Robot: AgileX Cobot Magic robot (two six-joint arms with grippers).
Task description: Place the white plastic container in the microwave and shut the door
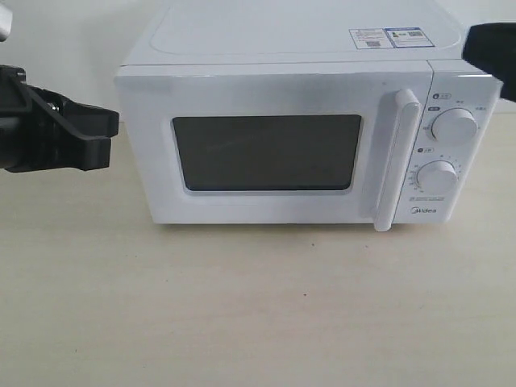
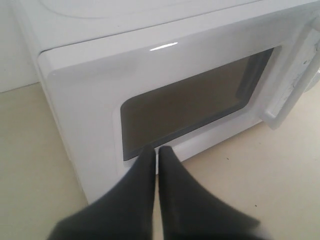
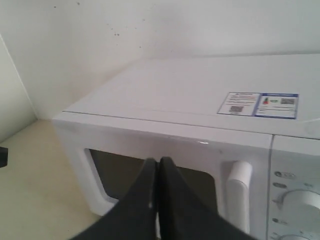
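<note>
The white microwave [image 1: 282, 137] stands on the table with its door [image 1: 270, 149] shut flat against the body. Its dark window [image 1: 268, 151] and vertical bar handle [image 1: 399, 161] face me. The white plastic container is not in view in any frame. My left gripper [image 1: 109, 137] hovers just left of the microwave's side, shut and empty. In the left wrist view that gripper [image 2: 157, 149] points at the door [image 2: 165, 95] low by the window. My right gripper [image 3: 158, 161] is shut and empty, above and in front of the microwave [image 3: 200, 110]; only a black part of it [image 1: 490, 48] shows at the exterior view's top right.
Two round knobs [image 1: 454, 126] [image 1: 438, 177] sit on the control panel right of the handle. Stickers [image 1: 389, 37] lie on the microwave top. The beige table [image 1: 242, 306] stretches in front of the microwave. A white wall stands behind.
</note>
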